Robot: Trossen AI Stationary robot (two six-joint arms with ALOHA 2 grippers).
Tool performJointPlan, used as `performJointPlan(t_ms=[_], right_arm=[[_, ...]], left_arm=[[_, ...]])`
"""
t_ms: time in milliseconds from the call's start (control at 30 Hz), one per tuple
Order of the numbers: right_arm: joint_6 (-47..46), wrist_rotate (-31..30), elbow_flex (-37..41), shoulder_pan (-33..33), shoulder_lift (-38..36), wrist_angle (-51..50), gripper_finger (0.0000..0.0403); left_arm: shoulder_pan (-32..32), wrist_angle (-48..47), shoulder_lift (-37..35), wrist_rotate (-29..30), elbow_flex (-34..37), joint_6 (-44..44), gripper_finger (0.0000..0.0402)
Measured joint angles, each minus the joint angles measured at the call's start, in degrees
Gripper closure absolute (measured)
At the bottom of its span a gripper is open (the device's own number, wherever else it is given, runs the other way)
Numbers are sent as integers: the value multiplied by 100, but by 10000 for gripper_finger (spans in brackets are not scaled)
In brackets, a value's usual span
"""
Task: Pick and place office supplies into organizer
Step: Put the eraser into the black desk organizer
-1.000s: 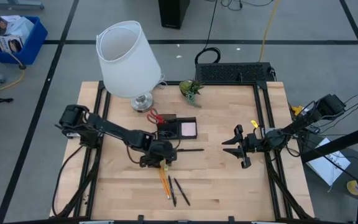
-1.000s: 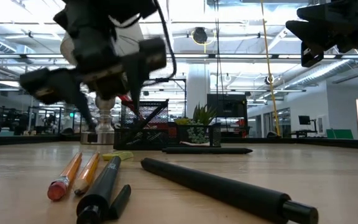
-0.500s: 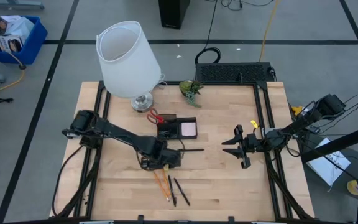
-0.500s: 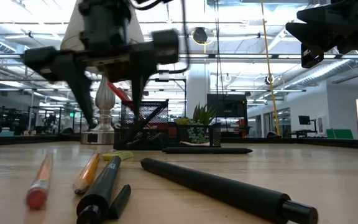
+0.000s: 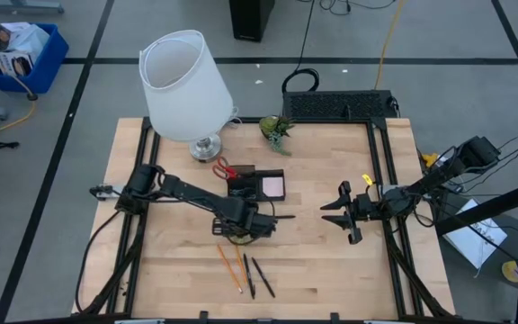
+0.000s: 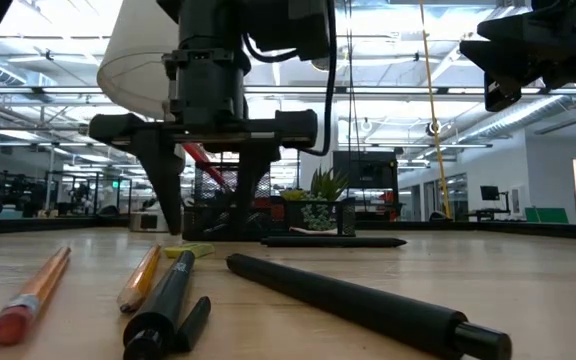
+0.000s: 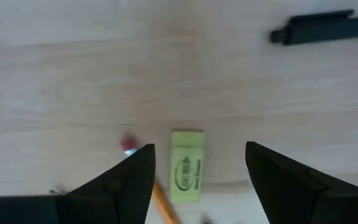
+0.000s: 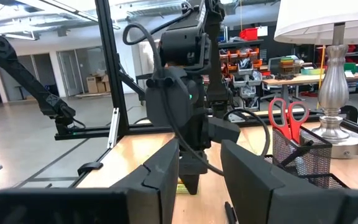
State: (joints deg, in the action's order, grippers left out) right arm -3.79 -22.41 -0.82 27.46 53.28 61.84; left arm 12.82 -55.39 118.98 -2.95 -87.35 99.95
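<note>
Two pencils and two pens lie side by side on the table, near its front edge. Just behind them, the left gripper points down with its fingers spread wide and empty, straddling a small yellow-green eraser. A third pen lies just beyond it, in front of the organizer, which holds red-handled scissors and a pink sticky-note pad. The right gripper hangs raised over the table's right side, part open, holding nothing.

Pale wooden table — matt; pens — matt black plastic.
</note>
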Motion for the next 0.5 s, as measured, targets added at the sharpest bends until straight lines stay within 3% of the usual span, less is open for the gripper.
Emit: performJointPlan(t_ms=[500], right_arm=[[0, 0, 1, 1, 0, -46, 286]], left_arm=[[158, 154, 144, 29, 35, -208, 149]])
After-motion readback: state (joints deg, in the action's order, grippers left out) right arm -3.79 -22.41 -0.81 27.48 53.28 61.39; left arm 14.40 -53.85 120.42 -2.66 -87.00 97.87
